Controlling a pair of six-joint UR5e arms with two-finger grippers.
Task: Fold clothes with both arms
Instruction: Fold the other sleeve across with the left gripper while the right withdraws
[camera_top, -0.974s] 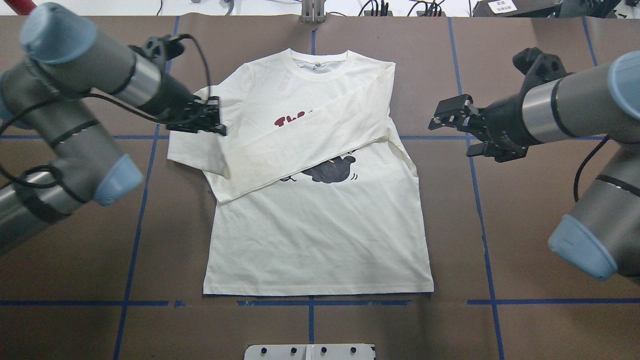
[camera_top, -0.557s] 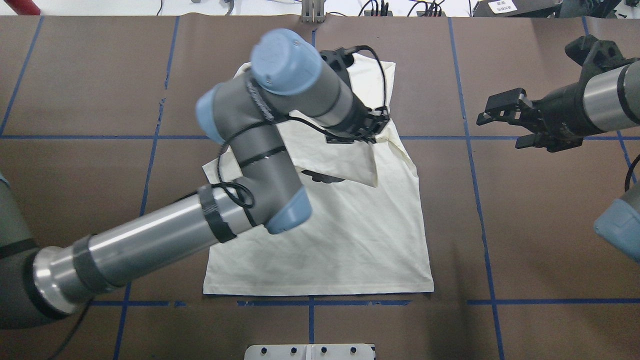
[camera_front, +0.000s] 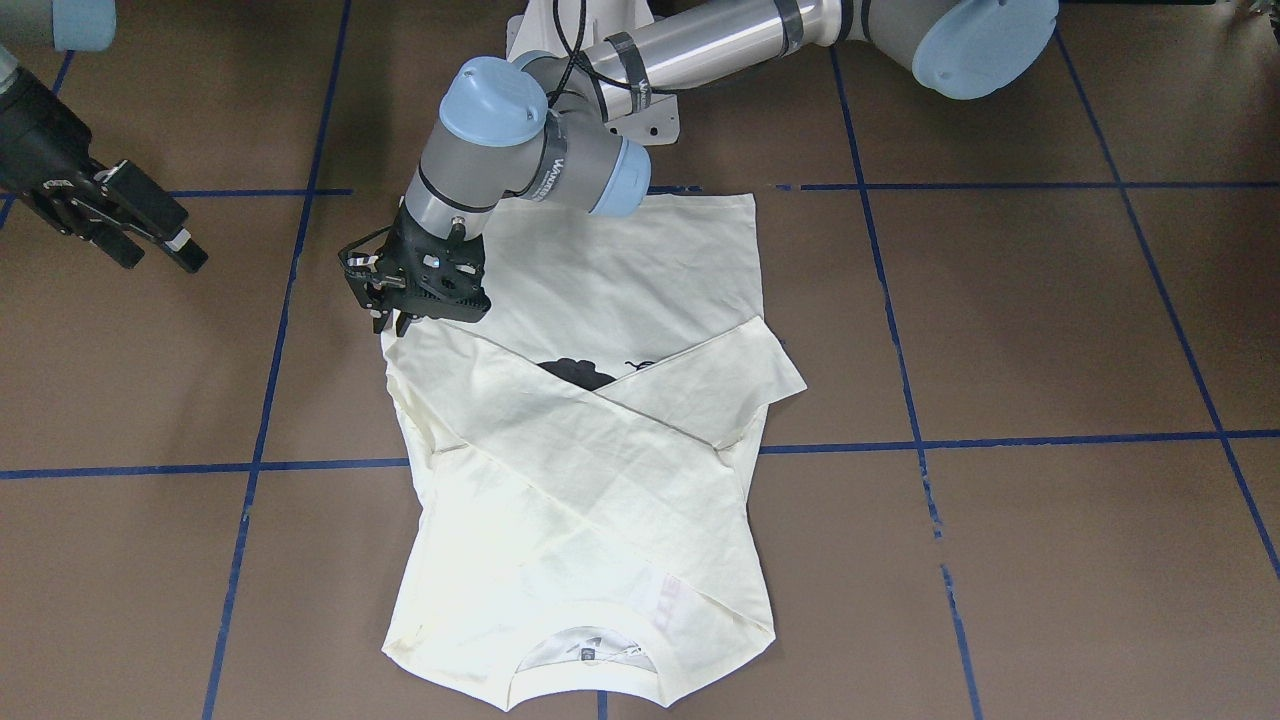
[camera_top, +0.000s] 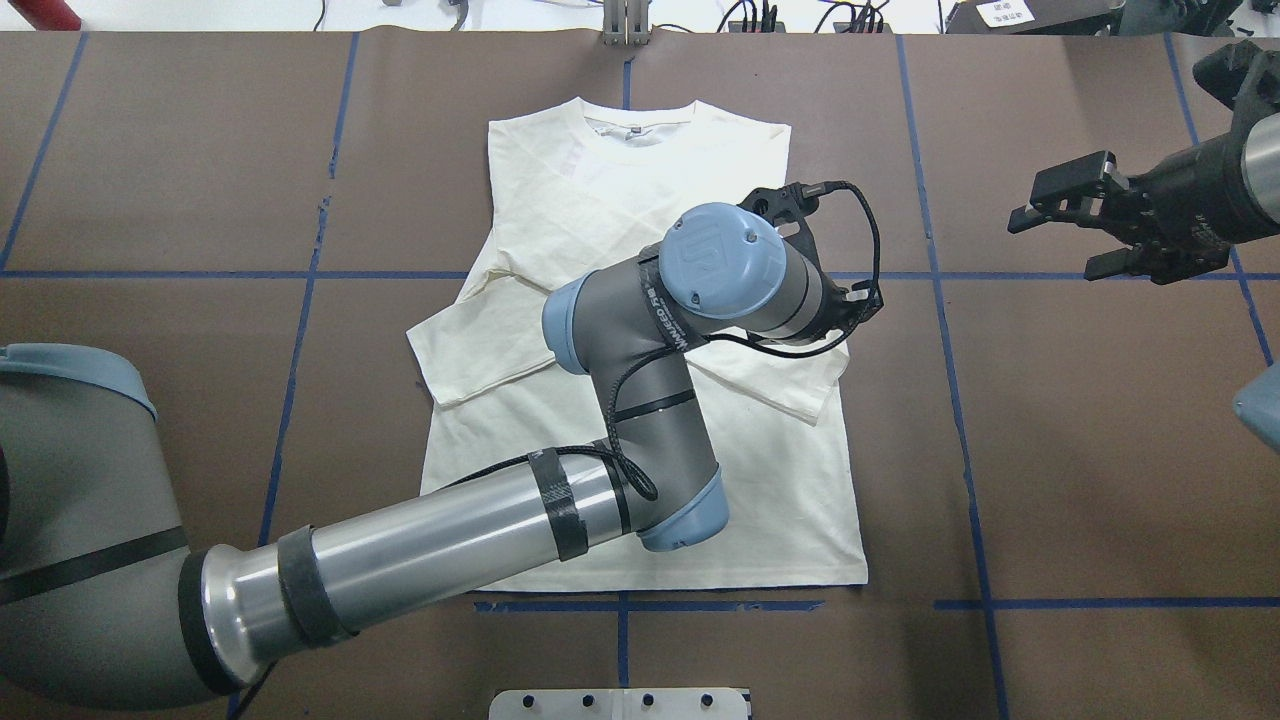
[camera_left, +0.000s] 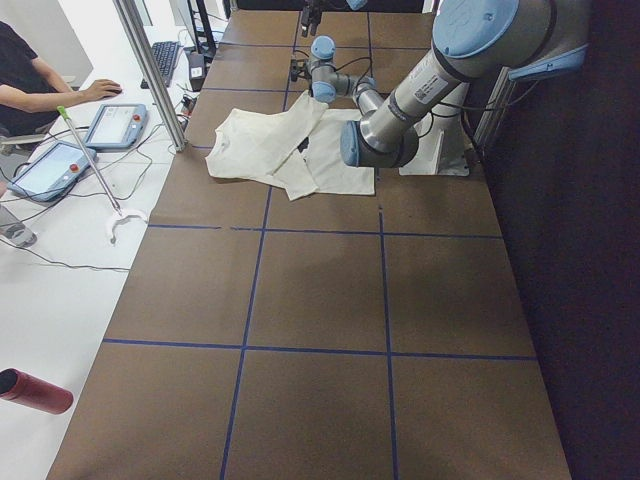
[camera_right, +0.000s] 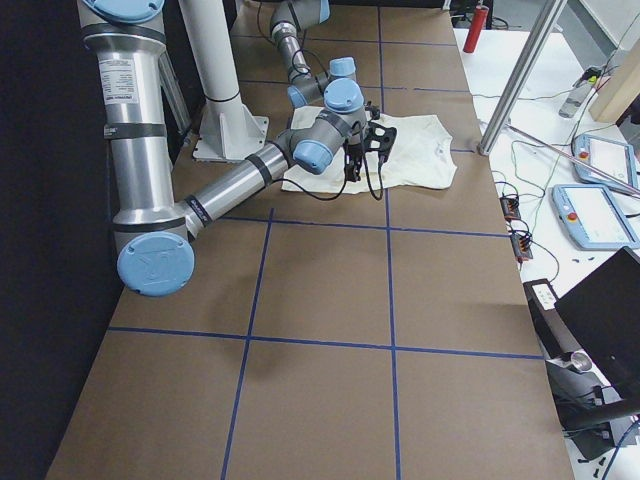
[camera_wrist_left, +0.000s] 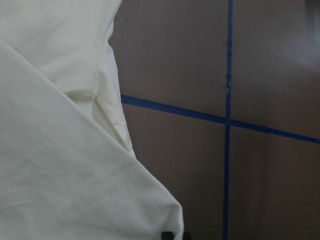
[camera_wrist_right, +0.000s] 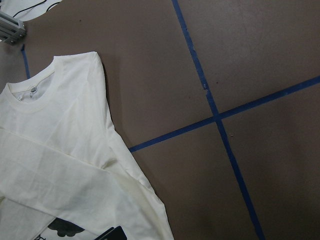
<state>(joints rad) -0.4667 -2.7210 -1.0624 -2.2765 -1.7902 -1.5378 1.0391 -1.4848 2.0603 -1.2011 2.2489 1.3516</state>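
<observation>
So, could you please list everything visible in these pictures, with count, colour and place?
T-shirt: one, cream-white, flat mid-table, sleeves crossed over the chest.
table: one, brown with blue tape lines, under everything.
pedestal base: one, white, at the table's robot side.
control tablets: two, grey, on the white bench beside the table.
bottle: one, red, standing on that bench.
person: one, dark top, seated at the bench.
left arm: one, grey with light blue caps, stretched across the T-shirt.
left end effector: one, black, at the T-shirt's edge; open or shut unclear.
right arm: one, grey, at the table's side.
right end effector: one, black, open, above bare table.
</observation>
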